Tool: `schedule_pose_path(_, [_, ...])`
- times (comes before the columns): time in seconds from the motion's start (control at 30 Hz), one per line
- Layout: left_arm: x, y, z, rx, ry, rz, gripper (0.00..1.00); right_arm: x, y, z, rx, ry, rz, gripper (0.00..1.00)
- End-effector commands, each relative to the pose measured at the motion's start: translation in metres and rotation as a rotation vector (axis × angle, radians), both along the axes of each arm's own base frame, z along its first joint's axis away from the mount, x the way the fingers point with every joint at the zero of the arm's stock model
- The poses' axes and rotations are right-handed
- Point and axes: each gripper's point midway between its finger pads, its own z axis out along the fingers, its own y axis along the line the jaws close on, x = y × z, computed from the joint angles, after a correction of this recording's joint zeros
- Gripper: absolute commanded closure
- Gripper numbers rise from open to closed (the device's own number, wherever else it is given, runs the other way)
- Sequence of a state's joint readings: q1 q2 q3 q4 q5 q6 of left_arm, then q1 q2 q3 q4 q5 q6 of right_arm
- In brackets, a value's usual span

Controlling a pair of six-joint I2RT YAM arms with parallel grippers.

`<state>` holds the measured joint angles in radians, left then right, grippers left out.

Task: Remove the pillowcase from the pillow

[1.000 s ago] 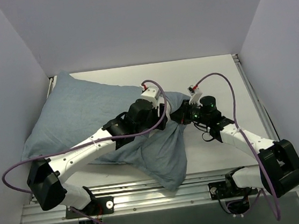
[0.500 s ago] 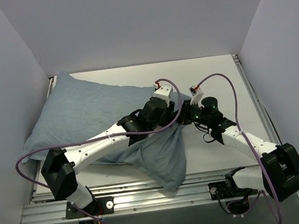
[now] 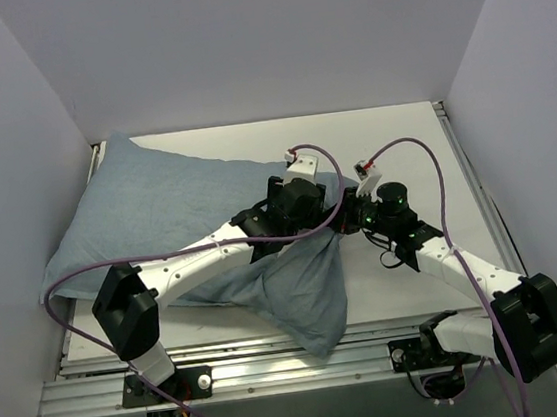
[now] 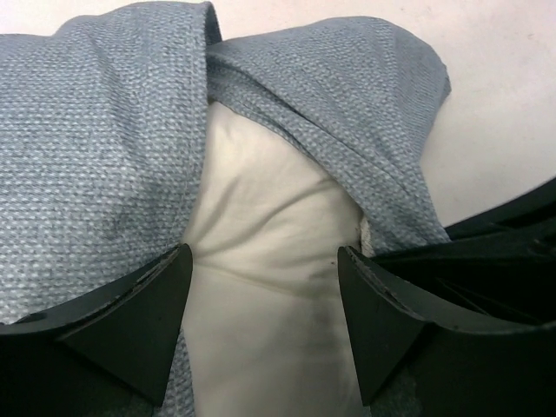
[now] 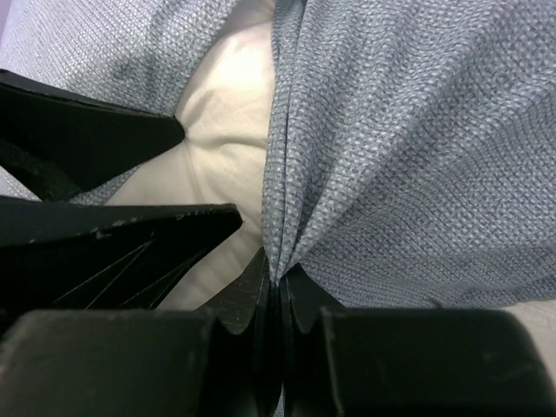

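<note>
At the centre of the counter [image 3: 392, 140], your right gripper [image 5: 276, 276] is clamped on a gathered fold of the blue-grey pillowcase [image 5: 391, 156]. Your left gripper [image 4: 263, 259] gapes, its 2 fingers [image 4: 130, 321] straddling the exposed white pillow [image 4: 261, 208], whose covered bulk lies left.

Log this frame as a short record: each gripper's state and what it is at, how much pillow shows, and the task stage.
left gripper: open, fingers straddling the exposed pillow at the cover's opening
right gripper: shut on a pinched fold of the pillowcase
pillow: white, mostly covered; only a patch shows at the opening
pillowcase: plain blue-grey face up, lying on the table
task stage: pillowcase not yet off
</note>
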<state>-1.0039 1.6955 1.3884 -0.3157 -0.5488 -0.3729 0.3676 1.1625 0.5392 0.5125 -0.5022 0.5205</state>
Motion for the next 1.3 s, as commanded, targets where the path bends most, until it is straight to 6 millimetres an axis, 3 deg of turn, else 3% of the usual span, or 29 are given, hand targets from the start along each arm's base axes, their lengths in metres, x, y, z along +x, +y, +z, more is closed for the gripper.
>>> schedule_pose_path(0.0, [0.016, 0.037, -0.015, 0.146, 0.003, 0.107, 0.22, -0.003, -0.003, 0.006, -0.016, -0.044, 0.002, 1.0])
schedule_pose_path(0.23, [0.011, 0.036, -0.05, 0.192, 0.085, 0.092, 0.15, 0.0, -0.005, 0.004, -0.029, -0.048, -0.016, 1.0])
schedule_pose_path(0.47, [0.001, 0.038, -0.112, 0.242, 0.208, 0.093, 0.18, 0.002, -0.009, 0.002, -0.045, -0.04, -0.034, 1.0])
schedule_pose_path(0.6, [0.001, 0.039, -0.13, 0.251, 0.254, 0.092, 0.4, 0.0, -0.01, 0.003, -0.05, -0.039, -0.041, 1.0])
schedule_pose_path(0.63, [0.001, 0.04, -0.134, 0.257, 0.259, 0.094, 0.54, 0.001, -0.011, 0.003, -0.051, -0.038, -0.044, 1.0])
schedule_pose_path(0.7, [0.0, 0.037, -0.136, 0.25, 0.269, 0.074, 0.7, 0.002, -0.013, 0.001, -0.061, -0.029, -0.057, 1.0])
schedule_pose_path(0.73, [0.0, 0.036, -0.133, 0.239, 0.271, 0.067, 0.9, 0.004, -0.014, 0.002, -0.065, -0.029, -0.069, 1.0])
schedule_pose_path(0.77, [-0.001, 0.036, -0.131, 0.231, 0.273, 0.059, 0.97, 0.004, -0.016, 0.0, -0.074, -0.022, -0.08, 1.0])
schedule_pose_path(0.9, [0.0, 0.044, -0.102, 0.192, 0.229, 0.068, 0.98, 0.012, -0.029, -0.001, -0.116, -0.004, -0.16, 1.0])
schedule_pose_path(0.93, [0.001, 0.047, -0.083, 0.158, 0.202, 0.075, 0.98, 0.018, -0.038, -0.001, -0.14, -0.003, -0.211, 1.0])
schedule_pose_path(1.0, [0.0, 0.057, -0.071, 0.149, 0.182, 0.078, 0.98, 0.024, -0.053, 0.0, -0.178, 0.019, -0.286, 1.0])
schedule_pose_path(1.03, [-0.001, 0.061, -0.055, 0.126, 0.156, 0.074, 0.98, 0.031, -0.066, -0.001, -0.203, 0.027, -0.361, 1.0])
schedule_pose_path(1.1, [-0.006, 0.069, -0.048, 0.124, 0.145, 0.067, 0.98, 0.037, -0.083, -0.003, -0.238, 0.062, -0.436, 1.0])
schedule_pose_path(1.13, [-0.009, 0.072, -0.035, 0.099, 0.126, 0.065, 0.98, 0.041, -0.094, -0.004, -0.244, 0.078, -0.481, 1.0])
schedule_pose_path(1.27, [-0.026, 0.087, -0.025, 0.068, 0.122, 0.042, 0.98, 0.053, -0.117, -0.004, -0.261, 0.115, -0.571, 1.0])
